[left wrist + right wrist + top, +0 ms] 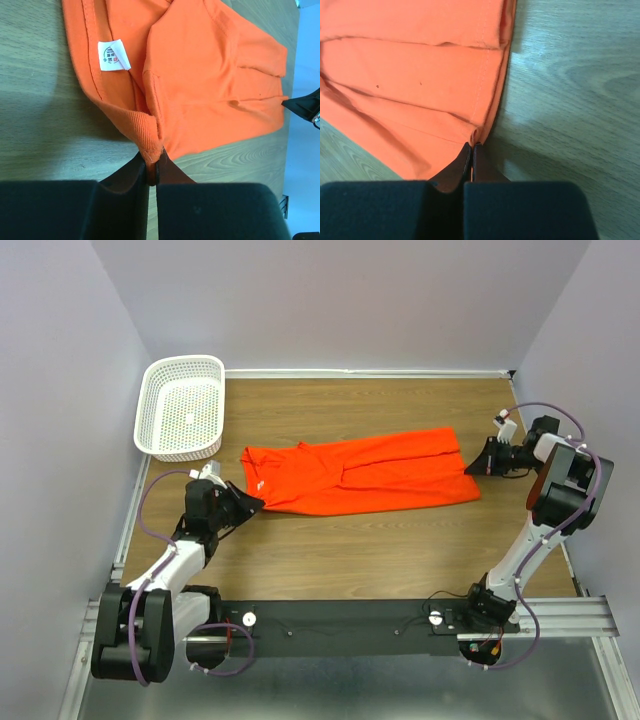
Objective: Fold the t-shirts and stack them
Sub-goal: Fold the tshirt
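One orange-red t-shirt [370, 475] lies flat across the middle of the wooden table, folded into a long band. Its neck end points left and its hem right. My left gripper [258, 504] is at the band's near-left corner. In the left wrist view this gripper [151, 162] is shut on the ribbed collar of the t-shirt [215, 75], beside the white label [113, 55]. My right gripper [470, 468] sits at the right end. In the right wrist view it [472, 146] is shut, with a small loop of the t-shirt's [410, 80] hem pinched at its tips.
A white mesh basket [183, 407] stands at the table's far left corner, with nothing showing in it. Pale walls close in the table on the left, back and right. A metal rail [350, 625] with both arm bases runs along the near edge.
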Tool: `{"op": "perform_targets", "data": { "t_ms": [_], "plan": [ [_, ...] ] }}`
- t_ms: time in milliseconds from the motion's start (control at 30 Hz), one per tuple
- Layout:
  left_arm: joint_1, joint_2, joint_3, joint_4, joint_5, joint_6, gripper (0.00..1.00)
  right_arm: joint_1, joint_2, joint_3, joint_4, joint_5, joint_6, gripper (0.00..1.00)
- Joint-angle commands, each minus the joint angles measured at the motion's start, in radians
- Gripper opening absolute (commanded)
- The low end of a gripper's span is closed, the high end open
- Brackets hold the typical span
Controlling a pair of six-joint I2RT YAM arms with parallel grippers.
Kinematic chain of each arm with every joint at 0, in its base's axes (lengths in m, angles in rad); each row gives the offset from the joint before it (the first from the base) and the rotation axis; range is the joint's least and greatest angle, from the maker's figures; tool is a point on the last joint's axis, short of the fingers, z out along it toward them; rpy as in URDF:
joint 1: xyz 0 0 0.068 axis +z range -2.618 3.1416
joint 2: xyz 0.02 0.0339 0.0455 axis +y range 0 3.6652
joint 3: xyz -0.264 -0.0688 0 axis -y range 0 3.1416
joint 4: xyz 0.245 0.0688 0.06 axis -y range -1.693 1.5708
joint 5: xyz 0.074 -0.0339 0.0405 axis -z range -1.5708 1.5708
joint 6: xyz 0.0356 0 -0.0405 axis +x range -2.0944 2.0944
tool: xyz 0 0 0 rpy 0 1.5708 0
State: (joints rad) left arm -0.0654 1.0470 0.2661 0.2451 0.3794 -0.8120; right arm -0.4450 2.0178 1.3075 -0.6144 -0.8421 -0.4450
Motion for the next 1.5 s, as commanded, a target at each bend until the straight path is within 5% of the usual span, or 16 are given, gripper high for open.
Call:
{"op": "perform_targets", "data": {
  "t_ms": [0, 300, 400, 467, 500, 633, 800, 967, 1200, 1467],
  "plan": [
    [0.006, -0.025, -0.016, 0.010, 0.023, 0.010, 0.12, 0.002, -0.008, 0.021, 0.041, 0.043, 0.025, 0.02],
    [0.006, -0.084, -0.015, -0.012, 0.016, 0.002, 0.12, 0.000, -0.037, 0.004, 0.091, 0.084, 0.071, 0.03],
    [0.006, -0.084, -0.016, -0.010, 0.036, 0.005, 0.13, 0.002, -0.039, -0.001, 0.093, 0.069, 0.068, 0.12],
    [0.006, -0.091, -0.019, -0.004, 0.079, 0.017, 0.33, 0.002, -0.045, -0.004, 0.090, 0.063, 0.060, 0.22],
    [0.004, -0.110, -0.025, -0.004, 0.098, 0.019, 0.45, 0.002, -0.062, -0.013, 0.090, 0.064, 0.054, 0.38],
    [-0.008, -0.249, -0.048, 0.010, 0.171, -0.032, 0.58, 0.002, -0.146, -0.050, 0.091, 0.110, 0.008, 0.61],
    [-0.008, -0.445, 0.028, -0.138, 0.040, 0.019, 0.65, 0.002, -0.243, -0.093, 0.091, 0.146, -0.041, 0.65],
    [-0.007, -0.233, 0.200, -0.164, -0.065, 0.141, 0.76, 0.002, -0.312, -0.171, 0.088, 0.054, -0.122, 0.66],
    [-0.007, 0.192, 0.372, -0.041, -0.100, 0.148, 0.71, 0.081, -0.453, -0.299, -0.068, -0.072, -0.360, 0.66],
    [-0.010, 0.266, 0.377, -0.040, -0.143, 0.194, 0.66, 0.094, -0.485, -0.309, -0.005, 0.002, -0.368, 0.65]
  ]
}}
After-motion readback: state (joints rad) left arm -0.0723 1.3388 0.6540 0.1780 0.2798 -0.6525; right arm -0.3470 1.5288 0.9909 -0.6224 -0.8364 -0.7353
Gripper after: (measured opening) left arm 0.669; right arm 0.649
